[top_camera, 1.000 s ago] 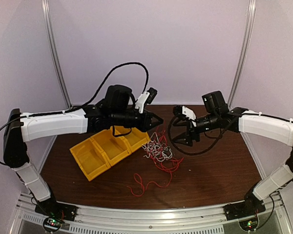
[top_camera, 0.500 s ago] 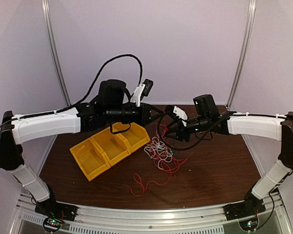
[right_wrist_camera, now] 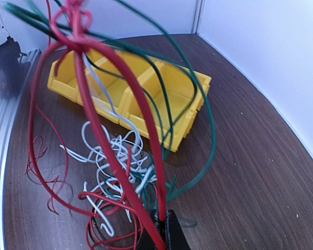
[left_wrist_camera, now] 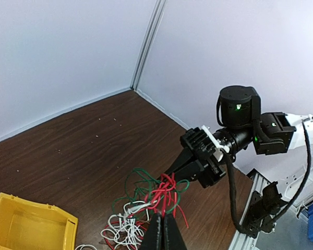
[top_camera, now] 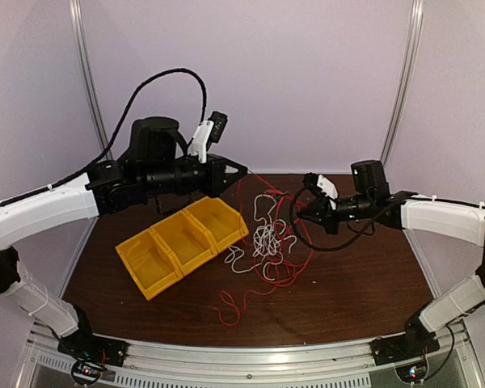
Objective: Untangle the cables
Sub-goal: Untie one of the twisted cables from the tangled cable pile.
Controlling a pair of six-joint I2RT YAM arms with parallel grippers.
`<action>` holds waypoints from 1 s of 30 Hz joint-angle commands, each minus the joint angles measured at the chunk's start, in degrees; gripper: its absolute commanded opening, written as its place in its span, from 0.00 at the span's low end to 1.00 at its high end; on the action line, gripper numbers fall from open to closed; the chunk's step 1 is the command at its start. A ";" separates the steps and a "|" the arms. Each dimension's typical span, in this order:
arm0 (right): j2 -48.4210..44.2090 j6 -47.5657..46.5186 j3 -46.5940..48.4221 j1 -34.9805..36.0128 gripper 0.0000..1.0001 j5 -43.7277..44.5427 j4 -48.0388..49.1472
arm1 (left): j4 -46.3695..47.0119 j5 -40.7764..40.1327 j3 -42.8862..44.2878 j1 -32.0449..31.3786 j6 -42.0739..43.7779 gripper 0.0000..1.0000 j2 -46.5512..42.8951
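Cables (top_camera: pixel 265 238) stretched up from two sides to loosen the knot. Left gripper (top_camera: pixel 241 169) closed on red strands, right gripper (top_camera: pixel 299 214) likewise.

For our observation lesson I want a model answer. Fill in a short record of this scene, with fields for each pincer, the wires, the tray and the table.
left pincer: shut on red strands, held high above the table
right pincer: shut on a red strand, pointing towards the left one
wires: red, white and green, tangled; the upper part hangs between the pincers, the lower loops lie on the table
tray: yellow, three compartments, no wire inside
table: dark brown wood
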 commanded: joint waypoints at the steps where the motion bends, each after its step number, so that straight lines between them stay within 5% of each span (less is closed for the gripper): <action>1: -1.82 -2.82 -3.97 -6.44 0.00 1.15 -5.28 | 3.21 -7.73 1.29 0.16 3.04 0.00 -6.12; 21: 1.44 -8.58 -5.34 -29.74 0.00 10.30 -10.25 | 3.82 -11.15 -9.95 0.16 0.96 0.00 -9.94; 30: 6.04 -11.65 -4.25 -32.10 0.00 12.96 -12.20 | 3.18 -9.66 -10.28 0.17 1.52 0.00 -13.67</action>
